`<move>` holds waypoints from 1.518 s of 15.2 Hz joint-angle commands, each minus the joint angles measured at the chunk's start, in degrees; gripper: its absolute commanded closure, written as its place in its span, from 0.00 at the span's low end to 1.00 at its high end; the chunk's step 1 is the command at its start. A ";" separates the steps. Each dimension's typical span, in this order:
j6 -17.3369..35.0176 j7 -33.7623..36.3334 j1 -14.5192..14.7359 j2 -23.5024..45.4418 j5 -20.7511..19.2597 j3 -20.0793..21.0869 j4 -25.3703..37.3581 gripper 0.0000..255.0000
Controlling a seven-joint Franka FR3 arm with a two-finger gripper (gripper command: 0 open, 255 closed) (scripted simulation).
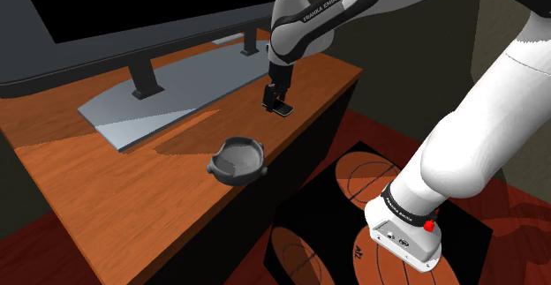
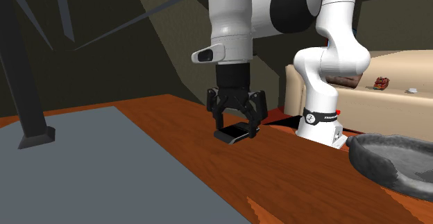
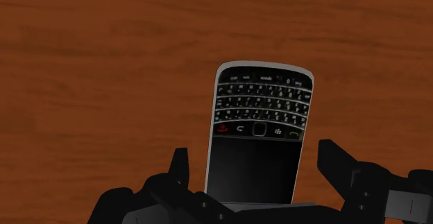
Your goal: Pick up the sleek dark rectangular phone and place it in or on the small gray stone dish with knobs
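A black phone (image 3: 260,105) with a silver rim, a small keypad and a dark screen lies flat on the reddish wooden tabletop (image 1: 106,177). My gripper (image 3: 257,161) is lowered over its screen end, open. One finger stands on each long side, and a narrow gap shows between each finger and the phone. The shoulder view has the gripper (image 1: 276,101) and phone (image 1: 284,111) near the table's far right edge. The gray stone dish (image 1: 238,160) with knobs sits nearer the front edge, apart from the phone. In the second exterior view the dish (image 2: 395,164) is at the right, with the phone (image 2: 232,134) under the gripper (image 2: 236,124).
A large monitor on a gray flat base (image 1: 150,107) takes up the back of the table. The table edge drops off just beyond the phone. A basketball-patterned floor (image 1: 371,177) and my stand lie below. A beige sofa (image 2: 388,84) stands behind the arm.
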 commanded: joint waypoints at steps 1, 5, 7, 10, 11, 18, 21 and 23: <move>0.03 0.00 0.00 0.01 0.00 0.00 -0.02 0.00; 0.01 0.00 0.00 0.00 0.00 0.00 0.00 1.00; 0.03 0.03 0.02 -0.03 0.01 0.02 -0.06 1.00; -0.01 0.03 0.02 -0.11 0.00 0.02 -0.10 1.00; 0.03 0.02 0.01 -0.08 0.01 0.01 -0.10 1.00; -3.91 0.24 -0.03 -2.44 -0.17 -0.03 1.48 1.00; -6.27 0.38 -0.05 -3.75 -0.27 -0.05 2.52 1.00; -7.84 0.47 -0.06 -4.57 -0.32 -0.06 3.28 1.00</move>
